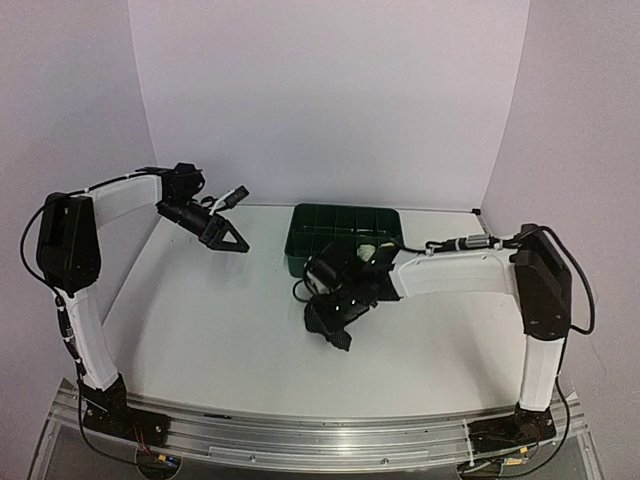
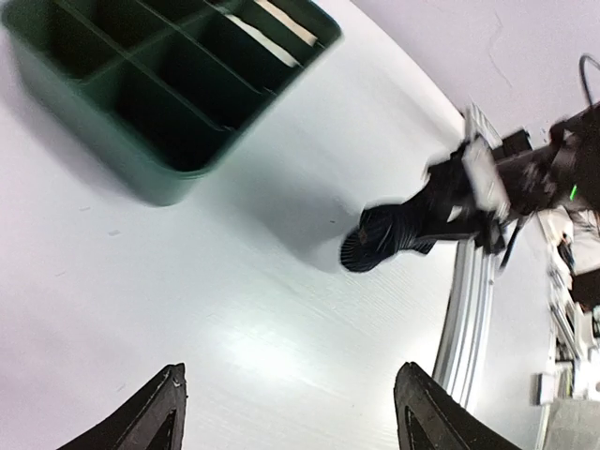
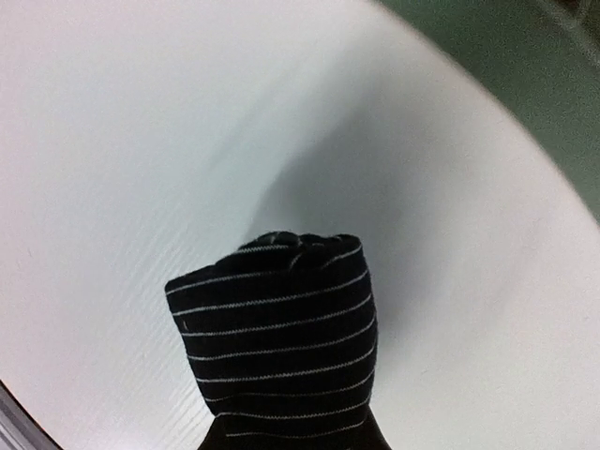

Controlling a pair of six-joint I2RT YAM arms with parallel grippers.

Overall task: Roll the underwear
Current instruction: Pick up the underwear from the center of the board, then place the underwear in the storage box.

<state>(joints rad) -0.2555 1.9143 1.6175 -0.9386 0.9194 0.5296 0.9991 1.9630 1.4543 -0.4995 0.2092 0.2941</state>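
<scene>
The right hand [image 1: 335,322] is clenched on the black underwear [image 3: 277,337], a tight roll sticking out past its tips, low over the desk [image 1: 200,330] just in front of the green tray [image 1: 300,262]. From above, the roll is only a dark lump against the dark hand. The right wrist camera shows thin white stripes running round it, though its own fingers barely show. The left hand [image 2: 291,412] hangs released and holds nothing, raised over the desk's far left. Its camera looks across at the roll end-on, clear of the desk with a shadow beneath. It also catches a pale cloth [image 2: 281,23] in a far tray compartment.
</scene>
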